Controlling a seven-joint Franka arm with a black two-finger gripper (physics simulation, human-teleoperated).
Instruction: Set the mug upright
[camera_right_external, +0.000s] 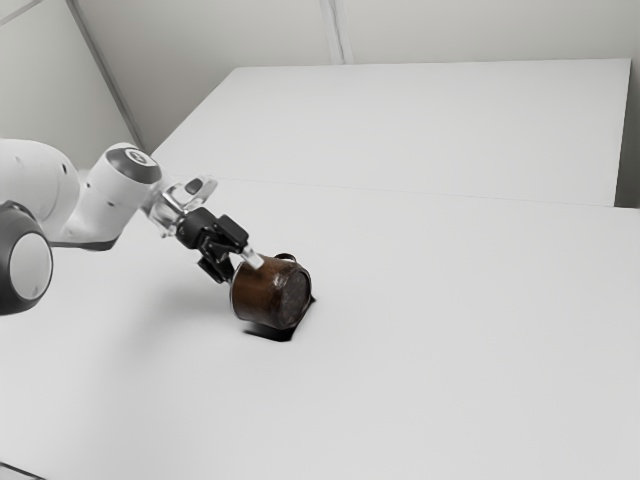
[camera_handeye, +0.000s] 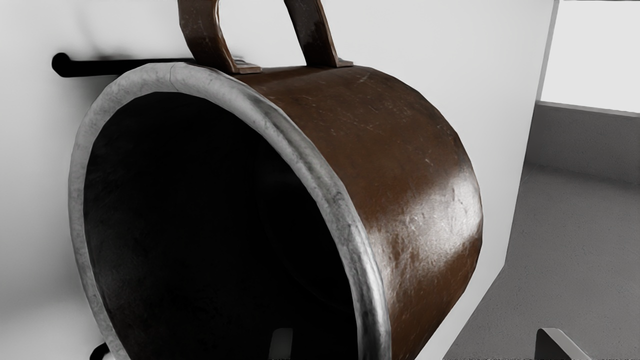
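Holding the gripper (camera_right_external: 243, 266) just beside the mug (camera_right_external: 270, 292), with the jaws spread wide and pinching nothing. Having the near part of the mug's wall in the gap between the 2 fingers, with open space at each side of it. Showing the 1st fingertip (camera_handeye: 282, 344) against the dark opening, and the 2nd fingertip (camera_handeye: 557, 345) outside the brown wall. Not being able to tell the depth of the 1st tip in the mouth.

Seeing the mug lying over on its side, not standing upright, its mouth facing the jaws and its round base (camera_right_external: 295, 296) pointing away from them. Looking into the hollow interior (camera_handeye: 200, 210), almost black, too dark for telling of any content. Following around this mouth a thick, rounded rim (camera_handeye: 345, 205) of pale grey, metal-looking, with small scuffs and a thin line across it. Finding behind the rim a short, round body, brown, glossy, covered with fine scratches and carrying a bright reflection. Joining to this wall, well apart from the fingertips, the handle (camera_handeye: 202, 35), made like a flat brown strap, with its 2 legs ending in small flat feet.

Seeing below the mug, beyond the jaws, a flat black shape (camera_right_external: 272, 334) with angular edges, on the smooth white table (camera_right_external: 450, 350). Not being able to tell its material.
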